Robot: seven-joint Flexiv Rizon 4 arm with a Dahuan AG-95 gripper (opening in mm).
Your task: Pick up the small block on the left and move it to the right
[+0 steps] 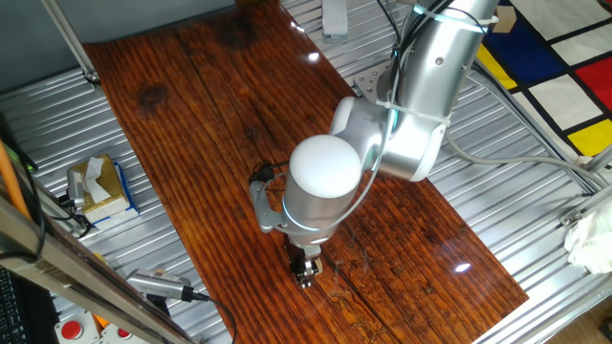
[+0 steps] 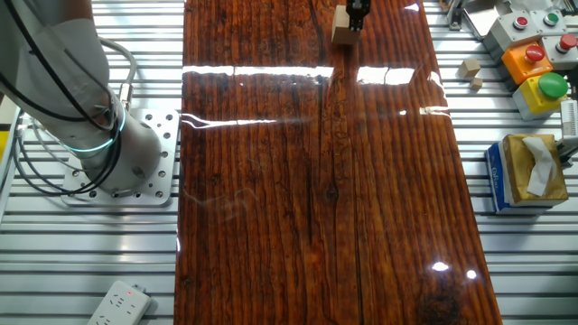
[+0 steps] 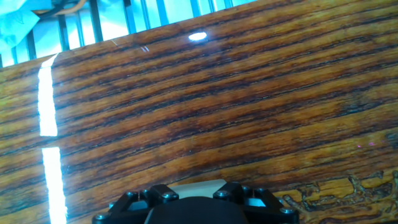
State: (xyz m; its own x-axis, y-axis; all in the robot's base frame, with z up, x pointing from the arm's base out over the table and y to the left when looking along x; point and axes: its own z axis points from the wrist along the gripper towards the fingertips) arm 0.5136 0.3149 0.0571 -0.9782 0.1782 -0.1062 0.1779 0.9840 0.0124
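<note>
Small light-tan wooden cube (image 2: 342, 24) sits on the dark reddish board (image 2: 316, 181), against the black gripper (image 2: 358, 20) (finger spread unclear).

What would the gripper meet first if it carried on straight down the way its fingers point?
The wooden board, probably: the small block is already between the fingers, with the wooden board directly beneath. Actual contact is unclear.

Light-tan small block (image 2: 342, 26) on dark reddish, black-grained board (image 2: 307, 181)
</note>
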